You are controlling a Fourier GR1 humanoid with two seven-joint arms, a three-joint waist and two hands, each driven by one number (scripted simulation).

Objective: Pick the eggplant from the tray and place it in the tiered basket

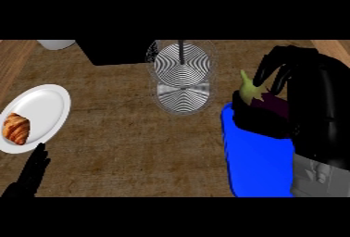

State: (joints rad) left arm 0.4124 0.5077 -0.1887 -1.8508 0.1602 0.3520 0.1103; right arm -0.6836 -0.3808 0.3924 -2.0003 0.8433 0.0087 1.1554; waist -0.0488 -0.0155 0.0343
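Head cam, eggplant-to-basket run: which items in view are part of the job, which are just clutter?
Job:
- eggplant, purple with green stem, right hand curled round it
- blue tray under it
- tiered basket, wire, centre top

Clutter:
- white plate with croissant, left
- white object at top left edge, cut off
- black block beside the basket
- left hand, open, resting lower left

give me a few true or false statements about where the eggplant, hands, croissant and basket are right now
1. The right hand is curled round the eggplant. True.
2. The eggplant lies in the tiered basket. False: it is in the hand, above the blue tray.
3. A croissant sits on the white plate. True.
4. The left hand holds the croissant. False: it rests open near the lower left edge, below the plate.
5. The tray is red. False: blue.
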